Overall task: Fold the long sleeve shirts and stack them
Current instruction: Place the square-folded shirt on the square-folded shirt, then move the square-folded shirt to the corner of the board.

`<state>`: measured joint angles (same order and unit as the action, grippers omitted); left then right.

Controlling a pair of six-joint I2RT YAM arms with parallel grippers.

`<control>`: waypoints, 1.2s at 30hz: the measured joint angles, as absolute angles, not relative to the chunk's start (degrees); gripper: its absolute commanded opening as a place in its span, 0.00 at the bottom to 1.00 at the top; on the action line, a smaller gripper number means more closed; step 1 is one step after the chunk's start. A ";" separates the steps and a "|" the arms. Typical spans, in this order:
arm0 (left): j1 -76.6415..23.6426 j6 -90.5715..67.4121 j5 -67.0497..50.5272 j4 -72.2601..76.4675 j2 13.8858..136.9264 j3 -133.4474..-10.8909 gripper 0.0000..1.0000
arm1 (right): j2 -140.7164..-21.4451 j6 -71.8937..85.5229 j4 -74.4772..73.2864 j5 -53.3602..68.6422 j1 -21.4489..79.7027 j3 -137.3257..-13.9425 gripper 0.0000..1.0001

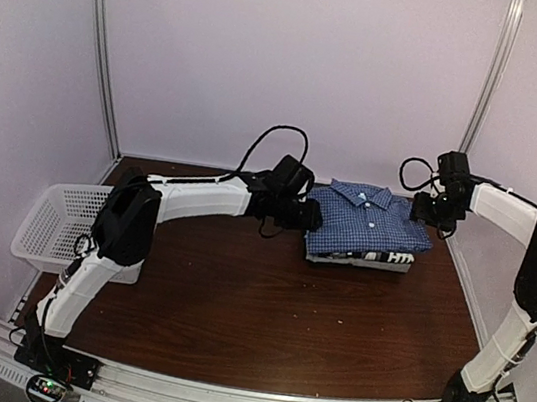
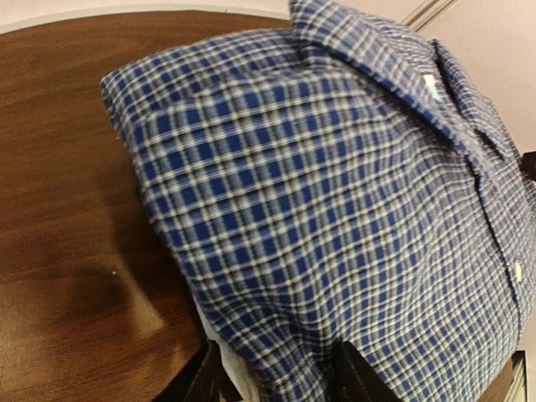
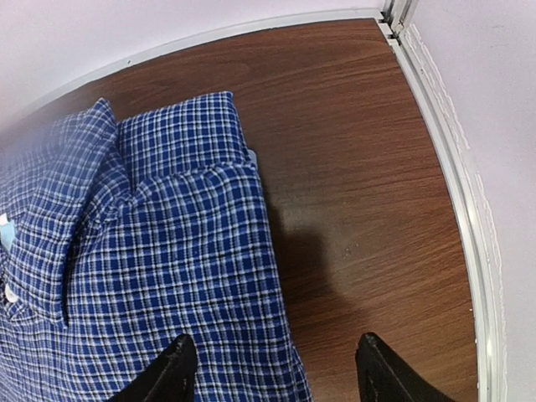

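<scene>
At the back of the bench [image 1: 234, 297], the folded blue checked shirt [image 1: 367, 221] is laid squarely on the black-and-white printed shirt [image 1: 386, 258], so the stack is judged finished. The white basket [image 1: 53, 219] stands at the left edge. The left gripper [image 2: 276, 378] is set at the stack's left side, fingers apart around a cloth fold, seemingly unclamped. The right gripper [image 3: 272, 373] is held at the right side, fingers apart, nothing gripped.

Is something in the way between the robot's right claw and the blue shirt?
No, nothing visible is. The right gripper is open right at the edge of the blue shirt, with one finger over the cloth and the other over the table.
</scene>
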<state>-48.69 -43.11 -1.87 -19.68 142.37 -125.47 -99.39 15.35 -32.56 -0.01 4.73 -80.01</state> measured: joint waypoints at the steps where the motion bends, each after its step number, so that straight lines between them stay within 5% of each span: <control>1: -48.49 -43.20 -1.85 -19.73 142.17 -124.70 0.52 | -98.96 15.25 -32.80 -0.10 5.04 -80.03 0.70; 18: -42.85 -42.24 2.35 -19.29 122.43 -105.06 0.76 | -91.98 17.08 -32.73 -0.58 27.35 -80.88 0.87; 36: -36.29 -42.59 7.31 -15.99 95.04 -74.46 0.82 | -117.84 19.68 -30.50 5.02 41.10 -101.56 0.97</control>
